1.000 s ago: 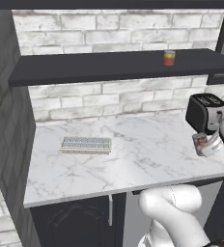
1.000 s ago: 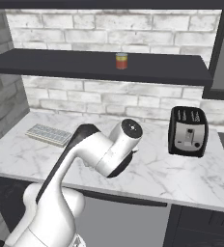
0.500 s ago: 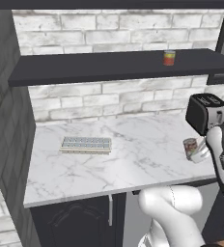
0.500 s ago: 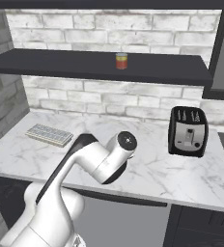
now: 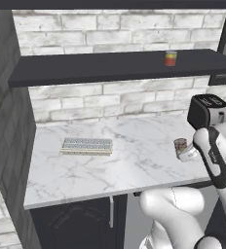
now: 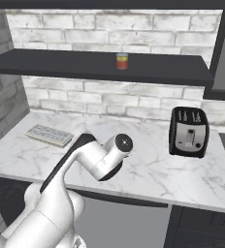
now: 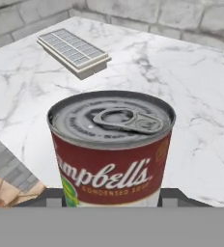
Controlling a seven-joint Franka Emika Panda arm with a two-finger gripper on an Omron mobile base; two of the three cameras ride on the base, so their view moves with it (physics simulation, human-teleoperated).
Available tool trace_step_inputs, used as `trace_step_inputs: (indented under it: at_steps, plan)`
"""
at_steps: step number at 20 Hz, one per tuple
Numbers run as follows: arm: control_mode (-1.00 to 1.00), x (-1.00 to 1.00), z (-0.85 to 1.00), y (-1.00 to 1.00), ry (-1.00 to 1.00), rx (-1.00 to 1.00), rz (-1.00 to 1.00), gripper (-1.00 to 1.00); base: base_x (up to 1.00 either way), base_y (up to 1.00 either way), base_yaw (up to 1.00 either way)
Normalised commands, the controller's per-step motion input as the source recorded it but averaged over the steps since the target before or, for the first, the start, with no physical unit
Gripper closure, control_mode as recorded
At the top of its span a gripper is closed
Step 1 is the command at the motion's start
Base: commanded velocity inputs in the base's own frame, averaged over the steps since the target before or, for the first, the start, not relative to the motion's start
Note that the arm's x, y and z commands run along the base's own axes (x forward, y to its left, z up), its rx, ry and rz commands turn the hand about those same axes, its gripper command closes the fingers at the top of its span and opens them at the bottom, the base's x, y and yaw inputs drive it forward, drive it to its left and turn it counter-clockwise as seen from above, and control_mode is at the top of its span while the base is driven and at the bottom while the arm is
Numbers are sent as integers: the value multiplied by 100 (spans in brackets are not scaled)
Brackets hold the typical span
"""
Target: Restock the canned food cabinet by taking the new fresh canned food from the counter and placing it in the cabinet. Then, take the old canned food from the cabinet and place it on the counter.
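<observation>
The pincer (image 5: 183, 153) grips the soup can (image 7: 111, 149) above the worktop (image 5: 120, 160), well right of the ice tray (image 7: 74, 52); the shelf's can (image 6: 122, 61) appears in base views.

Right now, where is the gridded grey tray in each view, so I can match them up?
Left base view: gridded grey tray, left of centre on the counter.
Right base view: far left, near the counter's left end.
Hand view: upper left, beyond the old canned food.
Shared landmark: the white brick wall behind the counter.
</observation>
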Motion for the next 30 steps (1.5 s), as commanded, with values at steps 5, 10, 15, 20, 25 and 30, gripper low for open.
trace_step_inputs:
  at_steps: [5, 10, 15, 20, 25, 30]
  plan:
    - [-100, 27, -37, 0, 0, 7, 0, 100, 0, 0, 0]
    - [-100, 44, -41, 0, 0, 2, 0, 100, 0, 0, 0]
    - [-100, 41, -12, 6, 0, 0, 0, -100, 0, 0, 0]
    - [-100, 1, 0, 1, 0, 0, 0, -100, 0, 0, 0]
    - [-100, -4, 17, 0, 0, 0, 0, -100, 0, 0, 0]
    - [-100, -37, 91, 3, 0, 0, 0, -100, 0, 0, 0]
